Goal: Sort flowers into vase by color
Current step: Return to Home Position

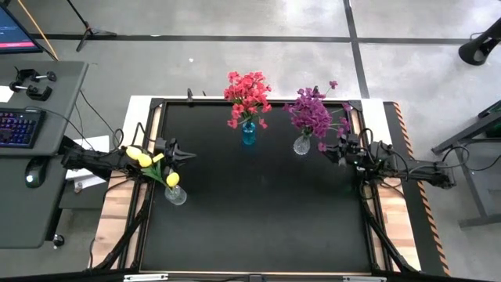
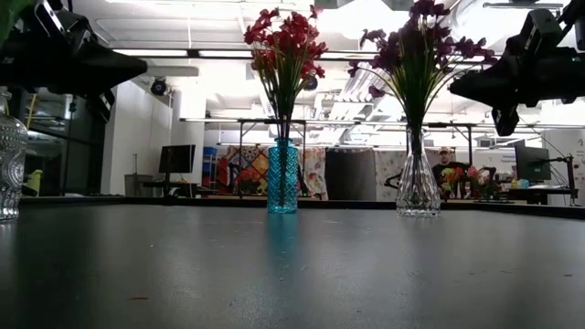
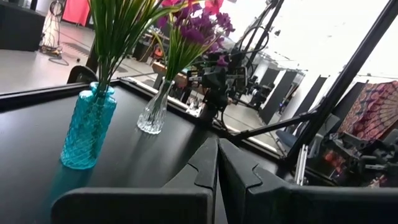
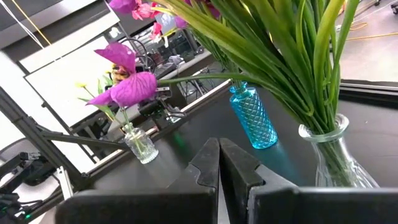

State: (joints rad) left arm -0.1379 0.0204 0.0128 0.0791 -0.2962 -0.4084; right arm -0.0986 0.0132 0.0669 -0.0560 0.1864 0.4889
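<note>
Three vases stand on the dark tabletop [image 1: 258, 223], each holding one colour. In the high view the red-pink flowers [image 1: 248, 94] fill a blue vase [image 1: 248, 135] at the upper middle of the frame. Just to its right, the purple flowers [image 1: 311, 112] rise from a clear vase [image 1: 302, 145]. The two vases stand near each other but apart. The yellow flowers [image 1: 145, 160] sit in a small clear vase [image 1: 176, 196] at the left middle of the frame, well apart from the other two. Their stems lean up and to the left, toward the tabletop's edge.

The left pincer [image 1: 189, 153] hangs over the left edge of the tabletop, just above the yellow buds in the frame, pointing right. Its wrist view shows the two dark fingers [image 3: 202, 168] clenched together with nothing between them. The right pincer [image 1: 326, 153] hovers at the right middle of the frame, just right of the clear vase and pointing left. It is also clenched and empty, its fingers [image 4: 239, 168] meeting in a thin seam.

In the low view both arms hang high, in the upper left and upper right corners, clear of the surface. A keyboard [image 1: 19, 127] lies on a side desk at the far left. A person [image 2: 445, 163] shows far off in the room behind the tabletop.
</note>
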